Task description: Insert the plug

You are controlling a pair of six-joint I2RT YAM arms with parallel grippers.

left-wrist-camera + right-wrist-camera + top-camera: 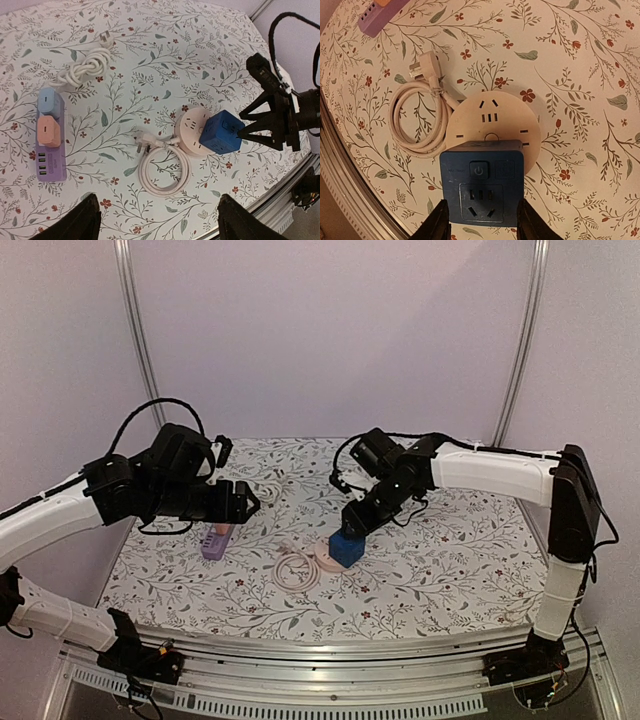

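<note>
A blue cube plug adapter (pixel 481 182) rests on the right edge of a round pink socket hub (pixel 492 117). My right gripper (pixel 481 220) is closing above the cube, one finger on each side. The top view shows the gripper (pixel 355 525) above the cube (pixel 347 548) and the hub (pixel 328 562). The hub's white cable (pixel 415 125) lies coiled to its left and ends in a loose plug (pixel 425 67). My left gripper (pixel 165 225) is open and empty, high above the coil (pixel 165 172). The left wrist view also shows the cube (pixel 220 132).
A purple power strip (pixel 50 160) lies at the left with a blue adapter (pixel 49 102) and a pink adapter (pixel 48 131) plugged in. Its bundled white cable (pixel 87 67) lies behind it. The table's front rail (pixel 280 200) runs close to the hub.
</note>
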